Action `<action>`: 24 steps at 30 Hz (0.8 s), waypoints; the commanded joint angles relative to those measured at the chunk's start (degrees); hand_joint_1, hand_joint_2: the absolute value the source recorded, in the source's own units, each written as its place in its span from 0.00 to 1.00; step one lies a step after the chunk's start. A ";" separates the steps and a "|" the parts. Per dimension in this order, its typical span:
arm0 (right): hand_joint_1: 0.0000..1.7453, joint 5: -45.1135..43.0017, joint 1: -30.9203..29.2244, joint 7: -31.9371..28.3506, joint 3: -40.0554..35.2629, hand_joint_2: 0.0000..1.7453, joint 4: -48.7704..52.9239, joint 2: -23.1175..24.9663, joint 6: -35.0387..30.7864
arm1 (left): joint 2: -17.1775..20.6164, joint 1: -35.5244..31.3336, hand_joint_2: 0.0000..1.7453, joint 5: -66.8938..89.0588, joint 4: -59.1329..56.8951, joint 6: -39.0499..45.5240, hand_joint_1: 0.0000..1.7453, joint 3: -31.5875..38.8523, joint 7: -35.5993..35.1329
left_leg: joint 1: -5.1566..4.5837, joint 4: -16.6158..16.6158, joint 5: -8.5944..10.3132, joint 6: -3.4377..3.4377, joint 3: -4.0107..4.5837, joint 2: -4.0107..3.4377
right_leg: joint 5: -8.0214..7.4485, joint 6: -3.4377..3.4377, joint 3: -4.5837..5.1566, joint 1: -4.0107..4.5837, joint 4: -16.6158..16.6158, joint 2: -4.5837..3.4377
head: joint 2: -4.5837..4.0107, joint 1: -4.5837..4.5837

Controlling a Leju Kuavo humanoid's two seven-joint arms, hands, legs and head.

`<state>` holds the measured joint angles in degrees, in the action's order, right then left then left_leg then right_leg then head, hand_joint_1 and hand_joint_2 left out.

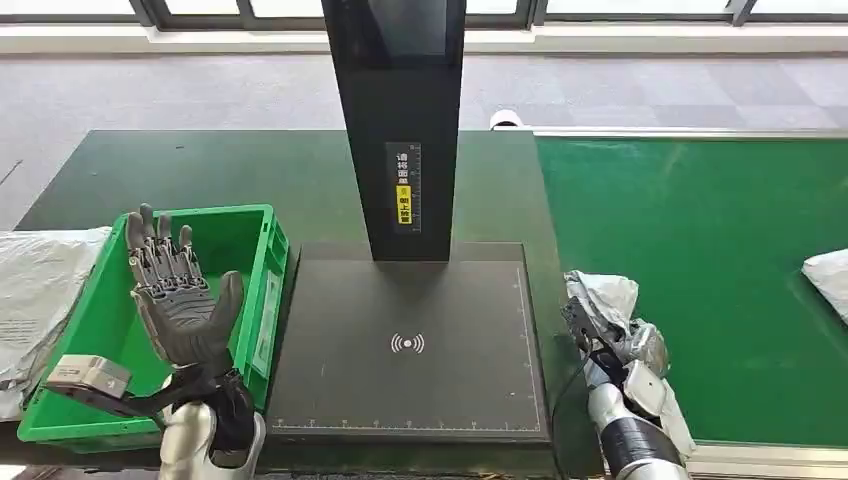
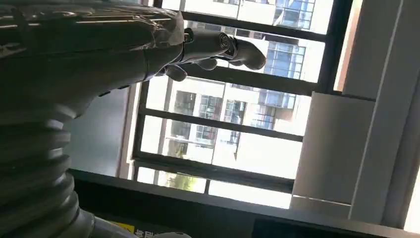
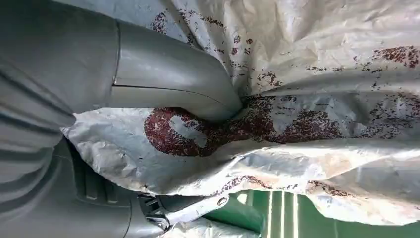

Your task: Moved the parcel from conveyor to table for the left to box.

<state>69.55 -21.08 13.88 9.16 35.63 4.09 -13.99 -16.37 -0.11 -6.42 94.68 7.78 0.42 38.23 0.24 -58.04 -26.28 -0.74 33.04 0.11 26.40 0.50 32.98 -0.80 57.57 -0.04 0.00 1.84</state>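
The surface (image 1: 200, 170) is a long dark green top, and at its middle sits a flat black scanning pad (image 1: 405, 340) with a small white wireless mark and ruler ticks along its edges. A tall black post (image 1: 400, 120) rises from the pad's 12 o'clock side, carrying a narrow label with a yellow patch. At 9 o'clock of the pad stands a bright green crate (image 1: 255, 260), and just beyond it at the far left lie crumpled grey plastic bags (image 1: 40, 290). At 3 o'clock runs the conveyor (image 1: 700, 280), its belt a brighter green, framed by a pale rail; a second white bag (image 1: 828, 280) lies at the belt's right edge.

The left hand (image 1: 180, 300) is raised over the crate, palm toward the camera, fingers spread and upright, holding nothing. The right hand (image 1: 600, 335) is at the seam between the pad and the belt, clutching the parcel (image 1: 605, 295), a wrinkled white plastic mailer; up close its thumb (image 3: 173, 84) presses into the crinkled film, which bears worn dark red print.

Past the surface the floor is grey carpet (image 1: 150, 90), ending at a pale sill under dark-framed windows (image 1: 500, 10). Through the glass beside the left hand, pale buildings (image 2: 223, 119) stand in bright daylight.
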 commanded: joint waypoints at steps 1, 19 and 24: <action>1.00 -0.24 -0.24 0.26 -0.61 1.00 1.67 0.59 0.29 | -0.29 0.18 1.00 -0.08 -0.91 0.09 0.00 1.18 -0.30 | -0.01 0.04 0.00 0.01 -0.04 -0.08 | -0.03 -0.02 -0.02 0.00 -0.04 -0.07 | 0.00 0.00; 1.00 0.53 0.58 0.91 0.46 1.00 4.39 1.12 -2.56 | -0.60 0.28 1.00 0.01 -0.67 0.17 0.00 1.46 -0.55 | -0.01 0.03 0.00 0.01 -0.04 -0.08 | -0.02 -0.01 -0.01 -0.01 -0.04 -0.06 | 0.00 0.00; 1.00 2.41 5.06 -0.79 2.76 1.00 18.55 3.01 -12.92 | -1.31 1.41 1.00 0.16 1.23 0.67 0.00 1.72 -1.00 | -0.05 0.02 0.01 0.01 0.04 -0.03 | -0.01 -0.01 0.07 -0.04 0.00 -0.01 | 0.00 0.00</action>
<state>70.56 -19.12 14.64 9.16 39.46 4.61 -17.36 -16.39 0.09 -6.43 95.54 7.78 0.46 37.90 0.23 -58.05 -26.27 -0.74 33.05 0.13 26.39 0.50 32.98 -0.81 57.57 -0.01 0.00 1.84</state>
